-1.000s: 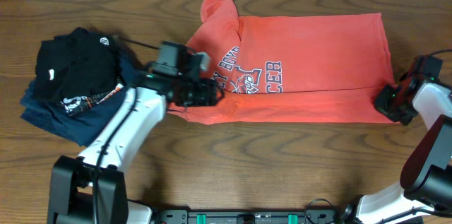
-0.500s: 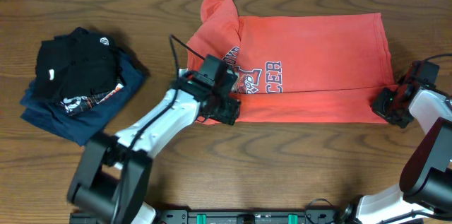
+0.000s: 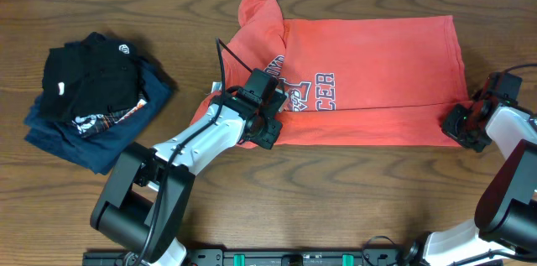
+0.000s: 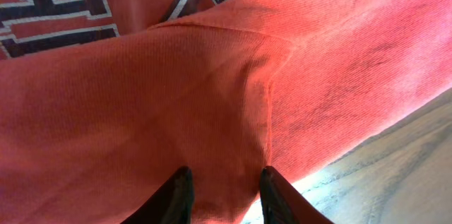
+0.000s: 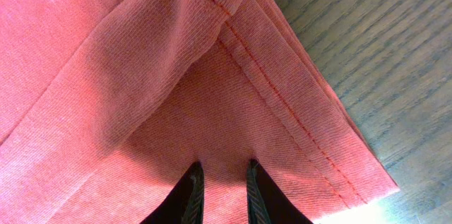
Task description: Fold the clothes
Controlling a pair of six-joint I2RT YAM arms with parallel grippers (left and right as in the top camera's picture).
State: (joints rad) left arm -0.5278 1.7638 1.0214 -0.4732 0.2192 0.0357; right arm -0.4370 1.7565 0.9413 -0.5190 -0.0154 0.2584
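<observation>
The clothes, a coral-red T-shirt with dark lettering, lie spread across the back middle of the table, the front strip folded over. My left gripper sits on the shirt's front edge below the letters. In the left wrist view its fingers are closing on a pinch of red cloth that puckers toward them. My right gripper is at the shirt's front right corner. In the right wrist view it is part open on the layered fabric just inside the stitched hem.
A pile of folded garments lies at the left, a black one on top of a navy one. Bare wooden table runs along the front, below the shirt.
My left arm has swung right from the shirt's left edge to its front edge, and its jaws have narrowed onto the cloth. The right gripper has kept its place.
</observation>
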